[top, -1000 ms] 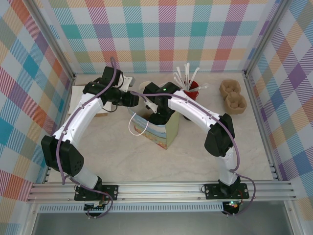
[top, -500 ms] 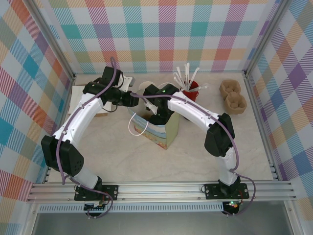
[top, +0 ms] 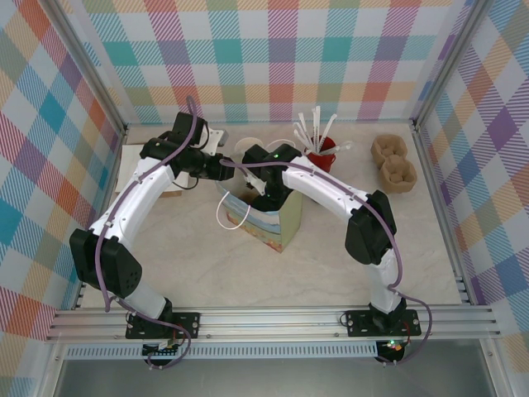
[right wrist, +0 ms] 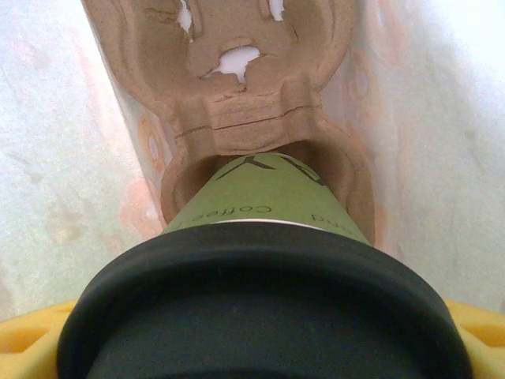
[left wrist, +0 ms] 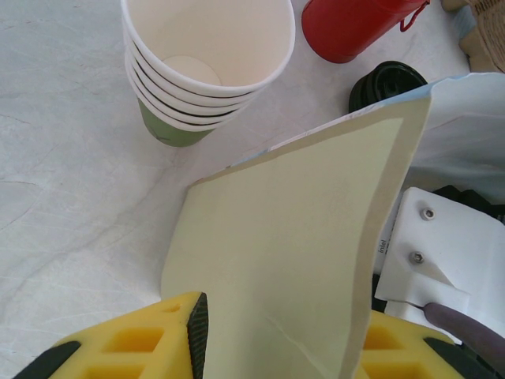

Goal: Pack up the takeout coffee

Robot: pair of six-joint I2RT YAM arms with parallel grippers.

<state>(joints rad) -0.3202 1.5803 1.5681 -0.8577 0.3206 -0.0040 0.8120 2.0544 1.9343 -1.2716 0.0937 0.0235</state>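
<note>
The right claw (right wrist: 260, 335), spread wide, grips the lidded takeout coffee (right wrist: 268, 201), its base in a cardboard carrier (right wrist: 237, 106) inside the paper bag (left wrist: 300, 237), whose wall the half-closed left claw (left wrist: 272, 347) pinches

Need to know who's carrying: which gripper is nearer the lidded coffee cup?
Right. The right gripper grips the lidded coffee cup down inside the bag; the left gripper pinches the bag's wall up at its rim.

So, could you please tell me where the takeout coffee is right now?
In the right wrist view, the takeout coffee is gripped by the right end effector inside the paper bag, its base in the nearer well of the cardboard carrier.
</note>
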